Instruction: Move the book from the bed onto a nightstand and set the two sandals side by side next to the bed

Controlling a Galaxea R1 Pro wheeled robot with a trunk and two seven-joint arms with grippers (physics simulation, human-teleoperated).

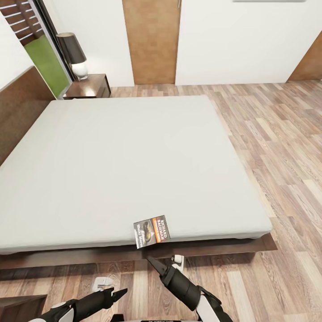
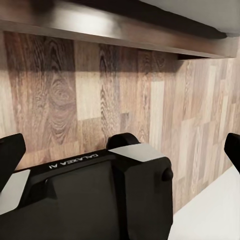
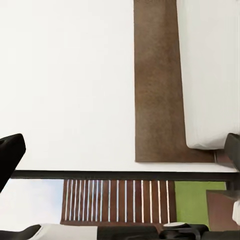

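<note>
The book lies flat on the pale mattress of the bed, right at its near edge, dark cover with an orange band facing up. My right gripper hovers just below and in front of the book, off the bed frame, pointing toward it. Its fingertips stand far apart in the right wrist view, so it is open and empty. My left gripper is lower and to the left over the floor, also open and empty. A nightstand stands beyond the bed's far left corner. The two sandals are on the floor just in front of the bed frame.
A dark-shaded lamp stands on the nightstand beside a tall window. A dark brown wooden piece shows at the lower left. Wood-plank floor runs along the bed's right side. The dark bed frame shows in the left wrist view.
</note>
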